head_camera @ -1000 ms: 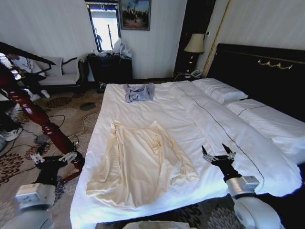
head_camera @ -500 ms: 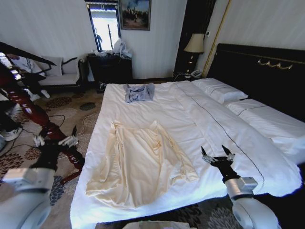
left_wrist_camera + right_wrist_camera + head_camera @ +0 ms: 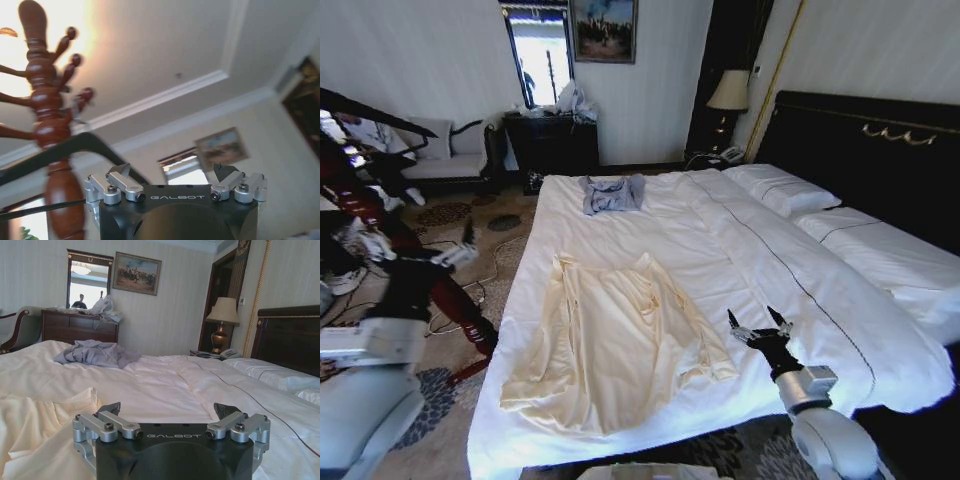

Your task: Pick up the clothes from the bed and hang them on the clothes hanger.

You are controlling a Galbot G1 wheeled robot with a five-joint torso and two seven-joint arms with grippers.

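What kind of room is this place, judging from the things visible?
Most likely a hotel bedroom: a very wide bed with white sheets and a tall black headboard, a bedside lamp beside a telephone, and a framed painting on the wall.

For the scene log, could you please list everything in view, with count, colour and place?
clothes: one, cream, flat on the bed's near part
grey-blue garment: one, crumpled at the bed's far end
bed: one, white sheets, black headboard
clothes hanger: one, black, by the dark red post
lamp: one, cream shade, beside the headboard
left gripper: open, raised beside the post
right gripper: open, over the bed's near edge
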